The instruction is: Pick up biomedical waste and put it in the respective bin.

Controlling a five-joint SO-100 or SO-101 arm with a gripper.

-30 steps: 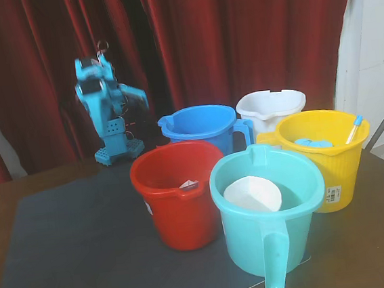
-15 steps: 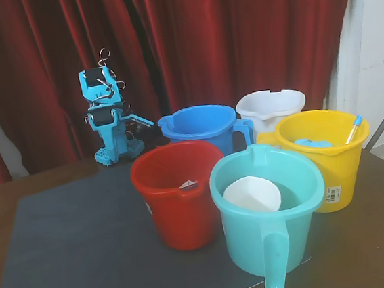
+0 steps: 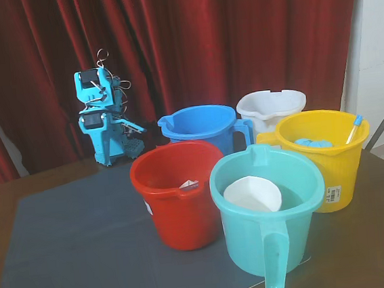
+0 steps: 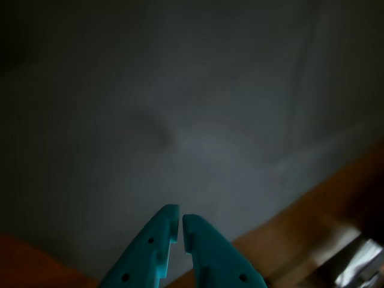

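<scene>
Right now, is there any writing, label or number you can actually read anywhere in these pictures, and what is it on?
None can be read.
Yellow bucket: a white sticker with dark print, too small to read.
Red bucket: a white sticker at its left side, too small to read.
Wrist view: no text in sight.

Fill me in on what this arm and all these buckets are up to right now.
The small blue arm sits folded at the back of the grey mat, away from the five buckets. Its gripper is nearly shut and holds nothing, with only the mat under it. No medicine bottle shows anywhere. The royal-blue bucket stands behind the red bucket; the teal bucket in front holds a white dish.
</scene>
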